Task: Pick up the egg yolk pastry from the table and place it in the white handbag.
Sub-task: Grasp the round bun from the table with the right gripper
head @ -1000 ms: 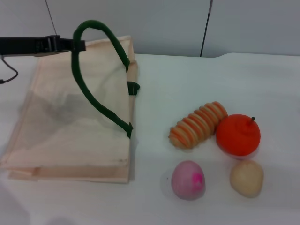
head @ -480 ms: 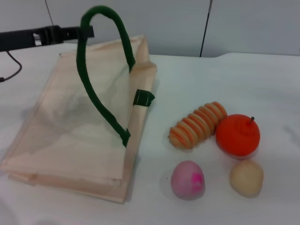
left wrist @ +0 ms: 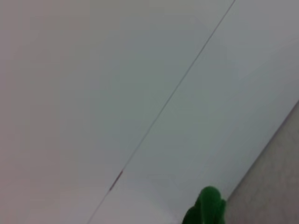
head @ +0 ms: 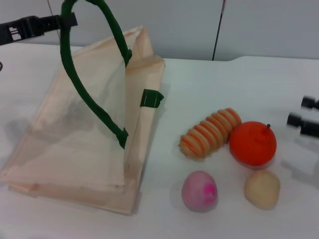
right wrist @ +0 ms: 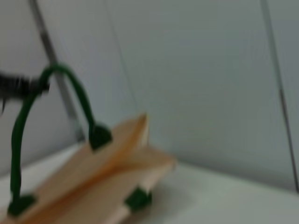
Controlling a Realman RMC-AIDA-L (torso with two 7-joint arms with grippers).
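Right claw still moving in (open, empty), above-right of egg yolk pastry, apart.

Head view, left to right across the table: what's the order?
Left gripper on the dark green handle → cream cloth handbag → pink ball → pale beige egg yolk pastry → right gripper.
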